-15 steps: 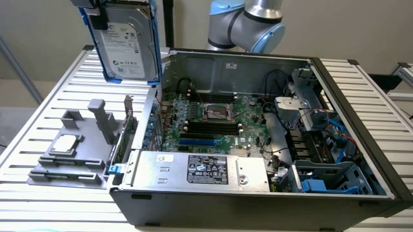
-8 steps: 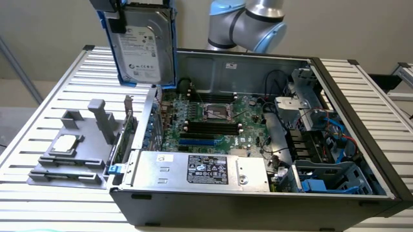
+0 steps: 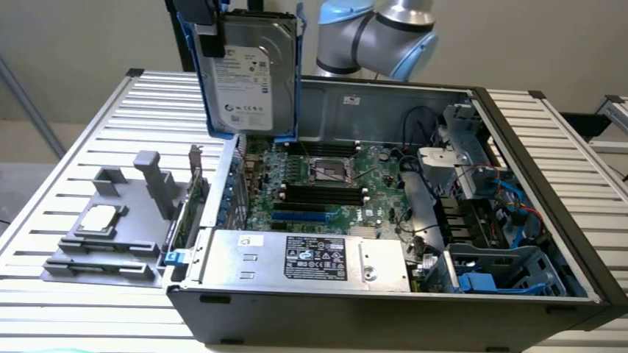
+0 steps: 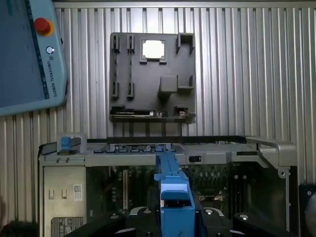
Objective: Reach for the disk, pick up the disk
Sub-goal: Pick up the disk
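Disk point(image 3: 250, 73): hanging upright above the open computer case point(image 3: 393, 309), over its rear corner, label facing the exterior camera.
Gripper point(image 4: 173, 217): I see it pinching the disk's blue rail.
Doing it well: I'd keep the lift straight, clear of the case wall.

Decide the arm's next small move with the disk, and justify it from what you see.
Probably a short, straight lift. The fingers grip the disk by its blue rail; it hangs upright, but its lower edge sits close above the open computer case and motherboard, so rising first should avoid a snag.
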Tool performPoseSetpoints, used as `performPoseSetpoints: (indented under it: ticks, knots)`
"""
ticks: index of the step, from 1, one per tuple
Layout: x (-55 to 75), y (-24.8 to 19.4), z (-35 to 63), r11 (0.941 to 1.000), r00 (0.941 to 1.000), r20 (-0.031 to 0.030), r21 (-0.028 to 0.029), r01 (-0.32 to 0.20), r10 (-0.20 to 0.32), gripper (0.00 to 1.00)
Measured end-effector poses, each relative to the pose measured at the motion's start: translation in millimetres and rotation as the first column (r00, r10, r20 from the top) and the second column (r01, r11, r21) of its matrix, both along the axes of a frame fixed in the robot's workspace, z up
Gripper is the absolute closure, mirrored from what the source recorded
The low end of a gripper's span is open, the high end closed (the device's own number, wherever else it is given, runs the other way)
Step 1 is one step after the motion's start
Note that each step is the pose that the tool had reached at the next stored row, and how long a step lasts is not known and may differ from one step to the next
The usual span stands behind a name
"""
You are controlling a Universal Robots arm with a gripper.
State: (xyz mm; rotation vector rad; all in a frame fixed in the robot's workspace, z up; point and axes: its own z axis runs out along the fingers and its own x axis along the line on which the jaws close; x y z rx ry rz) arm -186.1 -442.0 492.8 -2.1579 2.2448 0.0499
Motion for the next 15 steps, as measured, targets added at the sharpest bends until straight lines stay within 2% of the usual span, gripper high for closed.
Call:
performPoseSetpoints:
  ticks: [15]
  knots:
    - [68.4,-26.2,3.2,1.0000,1.0000,-0.0002,0.0012,0.000,0.000,0.67]
